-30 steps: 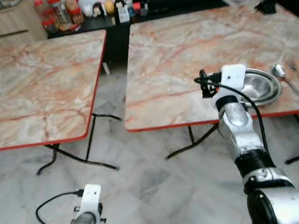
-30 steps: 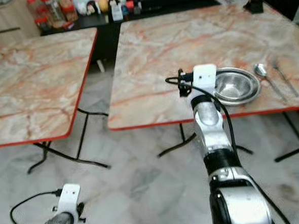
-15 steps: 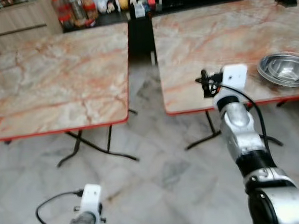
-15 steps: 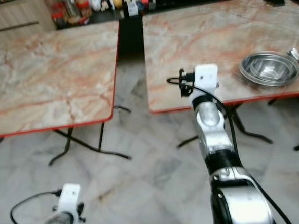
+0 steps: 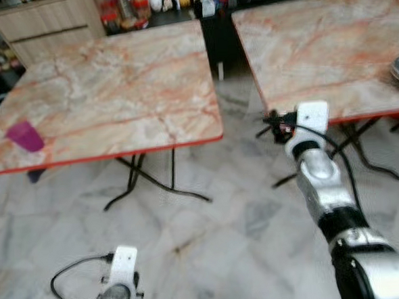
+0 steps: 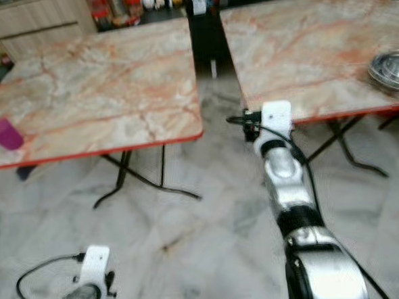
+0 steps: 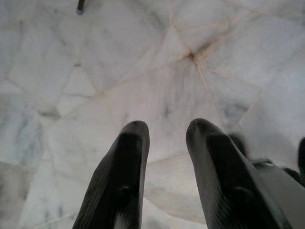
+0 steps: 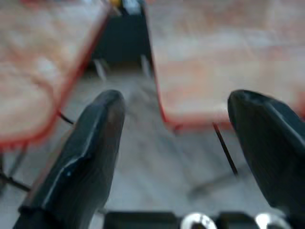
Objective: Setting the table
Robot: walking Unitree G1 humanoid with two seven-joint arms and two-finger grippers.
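Two marble benches are flanking a tiled gap. Right hand [image 8: 174,157], released and empty, is hovering between them; left hand [image 7: 164,157] is hanging released. Purple cup [image 5: 25,136] is sitting near the left bench's [image 5: 128,93] left edge: approaching squarely seems wise.

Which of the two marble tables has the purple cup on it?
The left table. The purple cup stands near its front left edge; the right table carries a steel bowl at its right side instead.

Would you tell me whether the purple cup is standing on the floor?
No, the purple cup stands upright on the left marble table, near its red front edge.
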